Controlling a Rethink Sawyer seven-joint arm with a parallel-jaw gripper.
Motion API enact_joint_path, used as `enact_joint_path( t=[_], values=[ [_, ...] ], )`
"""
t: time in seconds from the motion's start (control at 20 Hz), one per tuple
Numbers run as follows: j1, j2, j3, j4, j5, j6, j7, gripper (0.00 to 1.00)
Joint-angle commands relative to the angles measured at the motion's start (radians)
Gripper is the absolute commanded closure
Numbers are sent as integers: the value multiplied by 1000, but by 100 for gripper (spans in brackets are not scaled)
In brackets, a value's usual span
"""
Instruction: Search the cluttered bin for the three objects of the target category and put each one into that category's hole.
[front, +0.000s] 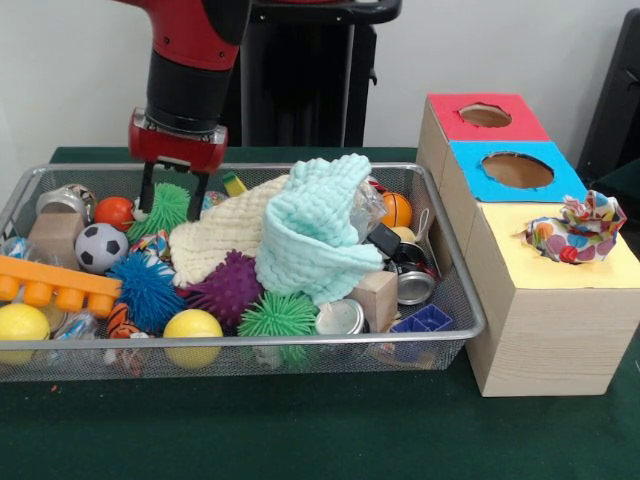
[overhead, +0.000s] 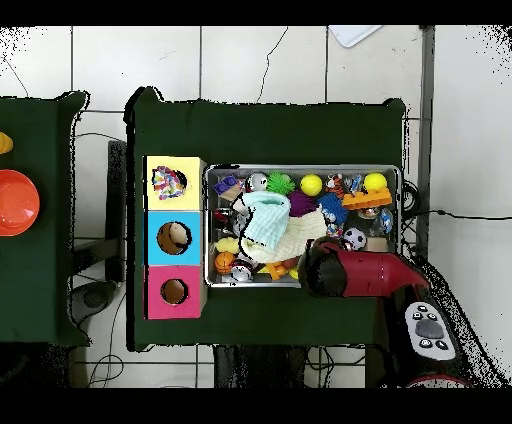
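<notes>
The wire mesh bin is full of toys and cloths; it also shows in the overhead view. One white ruffled fabric piece with bright dots sits on the hole of the yellow-topped box, partly in it; it also shows in the overhead view. A small dotted piece that may be another peeks out beside the soccer ball. My gripper is open at the bin's far left, its fingers straddling a green spiky ball. In the overhead view the arm hides it.
A mint cloth and a cream cloth cover the bin's middle. Around them lie spiky balls, yellow balls, a soccer ball, cans, wooden blocks and an orange brick. Boxes with red and blue holes stand behind the yellow one.
</notes>
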Motion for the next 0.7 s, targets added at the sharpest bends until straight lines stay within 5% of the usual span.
enact_joint_path(
  t=[0.05,0.7],
  values=[
    [-19,48,84,-61,-50,-40,18,0],
    [-31,82,73,-95,-103,-44,-14,0]
  ],
)
